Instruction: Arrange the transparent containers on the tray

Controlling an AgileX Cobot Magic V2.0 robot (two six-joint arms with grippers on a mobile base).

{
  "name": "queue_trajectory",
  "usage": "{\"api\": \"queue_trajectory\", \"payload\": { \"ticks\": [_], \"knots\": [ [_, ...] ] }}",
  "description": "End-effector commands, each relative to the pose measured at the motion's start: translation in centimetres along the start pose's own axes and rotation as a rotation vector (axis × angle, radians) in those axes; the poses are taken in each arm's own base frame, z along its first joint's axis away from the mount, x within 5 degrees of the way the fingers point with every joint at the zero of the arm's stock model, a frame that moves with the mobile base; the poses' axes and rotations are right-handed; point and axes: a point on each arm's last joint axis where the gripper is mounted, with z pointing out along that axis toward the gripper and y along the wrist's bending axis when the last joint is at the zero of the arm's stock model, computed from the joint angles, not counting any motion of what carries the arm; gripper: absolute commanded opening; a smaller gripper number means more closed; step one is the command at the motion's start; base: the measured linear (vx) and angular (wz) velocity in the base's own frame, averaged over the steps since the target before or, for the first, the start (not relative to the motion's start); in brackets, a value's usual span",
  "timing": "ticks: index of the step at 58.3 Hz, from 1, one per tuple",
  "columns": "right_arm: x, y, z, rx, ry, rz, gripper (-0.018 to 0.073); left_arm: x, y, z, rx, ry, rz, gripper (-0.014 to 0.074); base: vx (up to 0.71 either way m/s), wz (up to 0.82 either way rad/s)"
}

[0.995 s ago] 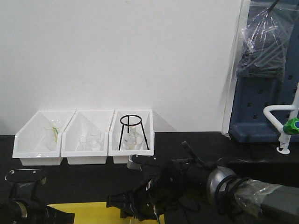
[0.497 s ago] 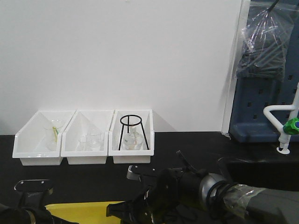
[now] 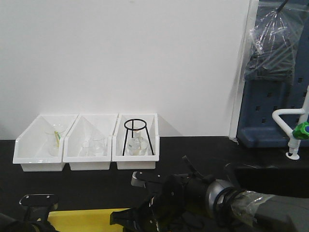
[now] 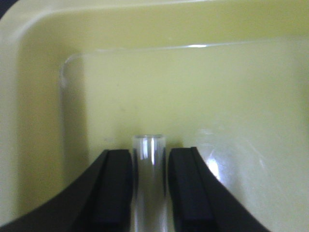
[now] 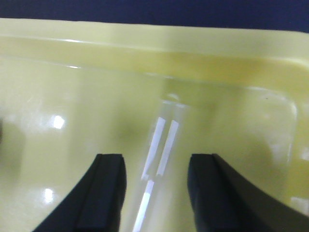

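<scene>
The yellow tray [image 3: 82, 218] shows as a strip at the bottom edge of the front view, between my two arms. In the left wrist view my left gripper [image 4: 149, 157] is shut on a clear test tube [image 4: 148, 179], whose open rim points toward the tray's corner wall [image 4: 29, 96]. In the right wrist view my right gripper [image 5: 157, 169] is open just above the tray floor. A second test tube [image 5: 161, 140] lies on the floor between its fingers, touching neither, pointing at the tray's far rim [image 5: 145, 34].
Three white slanted bins [image 3: 87, 145] stand at the back by the wall, holding squat flasks, beakers and a black ring tripod [image 3: 136, 136]. A white tap with a green handle [image 3: 299, 129] and a sink [image 3: 263, 171] are at the right.
My left arm has sunk lower, almost out of the front view. My right arm dropped toward the tray a second ago and has hardly moved since.
</scene>
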Motion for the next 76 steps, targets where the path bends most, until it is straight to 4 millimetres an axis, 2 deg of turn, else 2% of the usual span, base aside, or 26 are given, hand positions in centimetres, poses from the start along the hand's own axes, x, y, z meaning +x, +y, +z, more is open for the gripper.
{"api": "queue_trajectory", "payload": {
  "ticks": [1, 11, 21, 30, 37, 47, 58, 61, 67, 70, 76],
  "knots": [
    [-1.9, 1.3, -3.0, -0.047, -0.114, -0.024, 0.0440, -1.8, -0.8, -1.4, 0.043, -0.111, -0.003, 0.0409, 0.00, 0.00],
    [-1.9, 1.3, -3.0, -0.048, -0.114, -0.023, 0.0498, -1.8, -0.8, -1.4, 0.041, -0.108, 0.000, 0.0504, 0.00, 0.00],
    [-2.0, 1.3, -3.1, -0.050, -0.121, -0.024, 0.0503, -2.0, -0.8, -1.8, 0.046, -0.121, 0.000, 0.0578, 0.00, 0.00],
    [-2.4, 1.7, -4.3, -0.064, -0.167, -0.035, 0.0501, -2.9, -1.0, -3.8, 0.067, -0.202, 0.015, 0.0587, 0.00, 0.00],
    [-3.2, 2.3, -6.3, -0.081, -0.246, -0.067, 0.0499, -3.6, -1.1, -6.1, 0.087, -0.277, 0.023, 0.0587, 0.00, 0.00],
    [-4.0, 3.2, -11.3, -0.081, -0.370, -0.196, 0.0440, -4.2, -1.2, -10.9, 0.116, -0.399, 0.028, 0.0585, 0.00, 0.00],
    [-4.0, 4.4, -19.3, -0.065, -0.551, -0.383, 0.0312, -4.1, -0.8, -17.1, 0.125, -0.565, 0.087, 0.0577, 0.00, 0.00],
    [-3.7, 4.5, -21.8, -0.058, -0.611, -0.434, 0.0272, -3.7, -0.6, -19.4, 0.137, -0.621, 0.082, 0.0568, 0.00, 0.00],
    [-2.4, 4.3, -25.3, -0.057, -0.699, -0.480, 0.0201, -2.8, -0.3, -23.2, 0.163, -0.731, 0.078, 0.0540, 0.00, 0.00],
    [-1.6, 4.1, -26.5, -0.064, -0.731, -0.484, 0.0175, -2.2, 0.0, -25.1, 0.173, -0.801, 0.092, 0.0521, 0.00, 0.00],
    [0.1, 3.5, -28.3, -0.081, -0.795, -0.486, 0.0132, -0.7, 0.5, -27.4, 0.155, -0.887, 0.155, 0.0470, 0.00, 0.00]
  ]
}}
